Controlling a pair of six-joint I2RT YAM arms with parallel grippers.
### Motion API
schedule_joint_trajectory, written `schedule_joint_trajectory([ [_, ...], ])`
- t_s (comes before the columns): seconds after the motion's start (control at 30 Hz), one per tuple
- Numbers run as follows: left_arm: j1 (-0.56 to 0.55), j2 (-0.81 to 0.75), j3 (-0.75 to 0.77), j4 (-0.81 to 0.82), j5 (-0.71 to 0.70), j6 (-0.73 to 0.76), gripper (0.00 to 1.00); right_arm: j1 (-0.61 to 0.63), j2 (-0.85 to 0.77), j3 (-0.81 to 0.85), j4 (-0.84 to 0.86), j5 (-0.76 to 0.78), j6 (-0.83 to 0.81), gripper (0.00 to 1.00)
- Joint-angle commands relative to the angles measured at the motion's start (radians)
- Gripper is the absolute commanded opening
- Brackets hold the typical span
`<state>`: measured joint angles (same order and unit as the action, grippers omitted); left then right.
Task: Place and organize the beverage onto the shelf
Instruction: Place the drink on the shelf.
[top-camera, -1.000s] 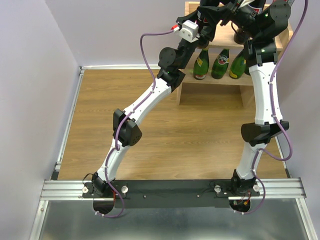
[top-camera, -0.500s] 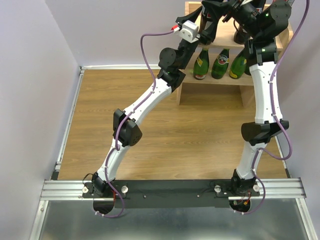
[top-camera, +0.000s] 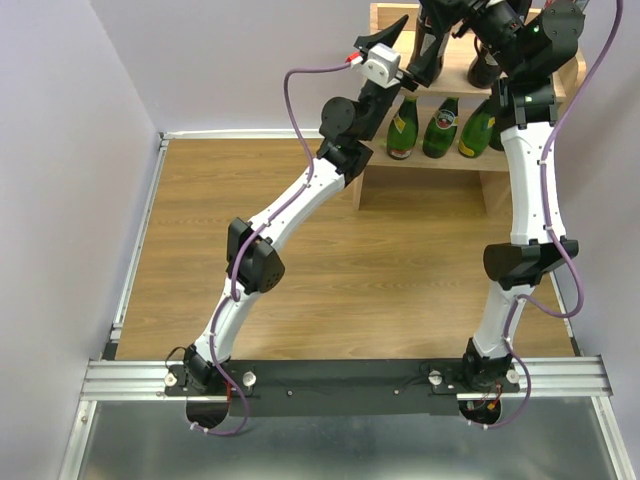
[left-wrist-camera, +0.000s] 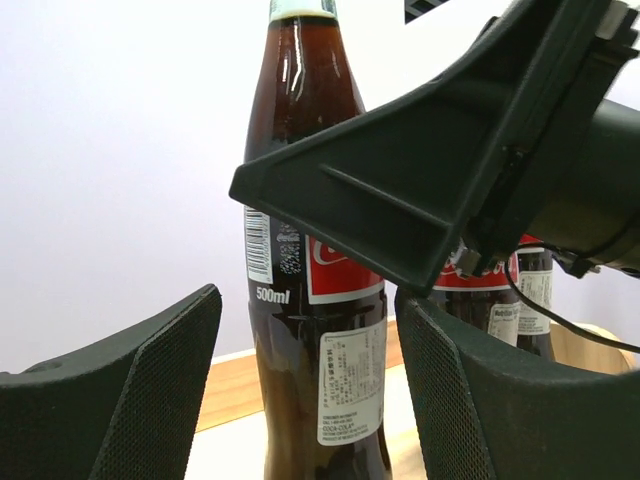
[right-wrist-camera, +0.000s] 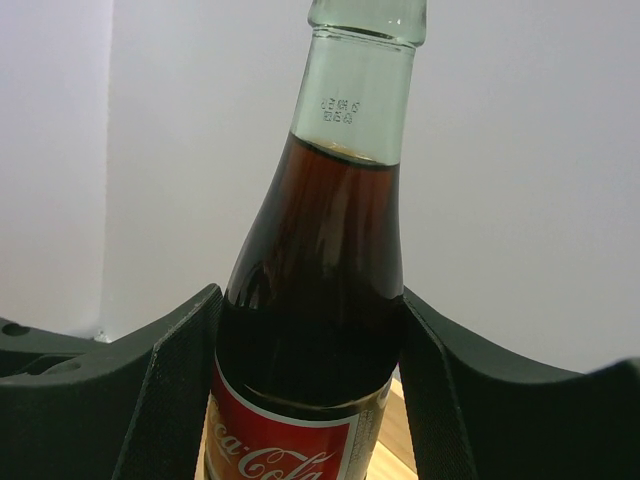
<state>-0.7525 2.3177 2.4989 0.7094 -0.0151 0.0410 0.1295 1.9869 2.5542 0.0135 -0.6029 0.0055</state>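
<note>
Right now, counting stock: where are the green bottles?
Top view, right of centre: three green bottles stand side by side on the lower board of the shelf.

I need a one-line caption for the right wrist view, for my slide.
Right gripper clamped on the shoulder of a dark cola bottle.
</note>
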Motion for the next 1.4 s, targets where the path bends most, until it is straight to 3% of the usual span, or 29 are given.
schedule_joint_trajectory([
  [0.0, -0.025, -0.069, -0.018, 0.073, 0.007, 0.007, 0.78, -0.011, 0.033, -0.035, -0.023, 0.066, -0.07, 0.18],
  [0.4, -0.033, -0.176, -0.17, 0.104, 0.007, 0.034, 0.79, -0.013, 0.001, -0.083, -0.023, 0.134, -0.015, 0.31],
  [0.47, -0.033, -0.184, -0.178, 0.107, 0.004, 0.037, 0.79, -0.013, -0.007, -0.092, -0.023, 0.134, -0.013, 0.42],
  [0.67, -0.039, -0.221, -0.23, 0.125, 0.001, 0.045, 0.79, -0.013, -0.02, -0.117, -0.023, 0.137, -0.018, 0.61],
  [1.07, -0.039, -0.291, -0.324, 0.154, 0.0, 0.057, 0.79, -0.011, -0.042, -0.117, -0.023, 0.137, -0.013, 0.9],
  [1.37, -0.041, -0.322, -0.373, 0.17, 0.0, 0.056, 0.79, -0.011, -0.063, -0.134, -0.023, 0.127, -0.009, 0.96],
])
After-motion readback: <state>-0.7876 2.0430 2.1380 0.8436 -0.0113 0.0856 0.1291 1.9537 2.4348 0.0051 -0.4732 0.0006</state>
